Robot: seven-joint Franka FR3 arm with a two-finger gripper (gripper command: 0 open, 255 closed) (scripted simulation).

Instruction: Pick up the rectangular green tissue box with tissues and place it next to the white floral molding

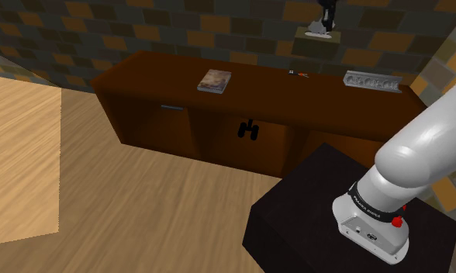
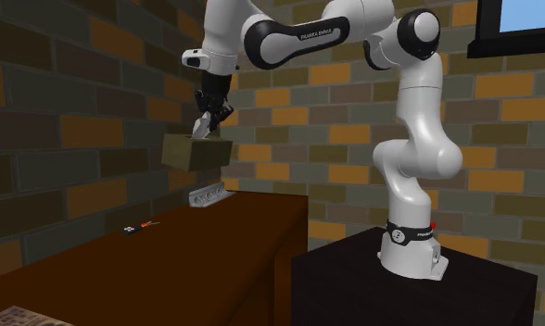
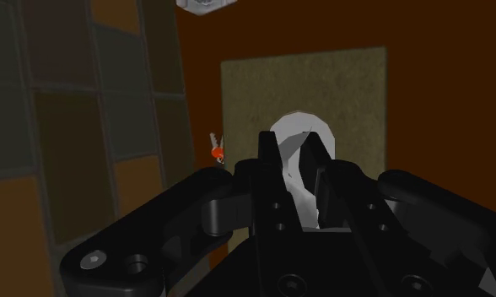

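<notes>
A dull olive-green tissue box [image 2: 193, 152] hangs in the air above the dark sideboard [image 2: 215, 243]. My gripper [image 2: 204, 126] is shut on the pale tissue [image 3: 300, 139] that sticks out of the box's top, with the box [image 3: 322, 89] below the fingers. In the shoulder view the box [image 1: 319, 35] and gripper [image 1: 325, 17] are high against the brick wall. The white floral molding [image 1: 371, 80] lies on the sideboard top, toward the shoulder view's right of the box. The molding [image 2: 209, 194] rests by the wall, below and beyond the hanging box.
A small red-and-black item [image 1: 298, 74] lies on the sideboard near the wall. A flat book-like slab [image 1: 215, 80] lies further toward the shoulder view's left. A small black object [image 1: 250, 130] sits in an open compartment below. The black stand [image 1: 312, 209] stands in front of the sideboard.
</notes>
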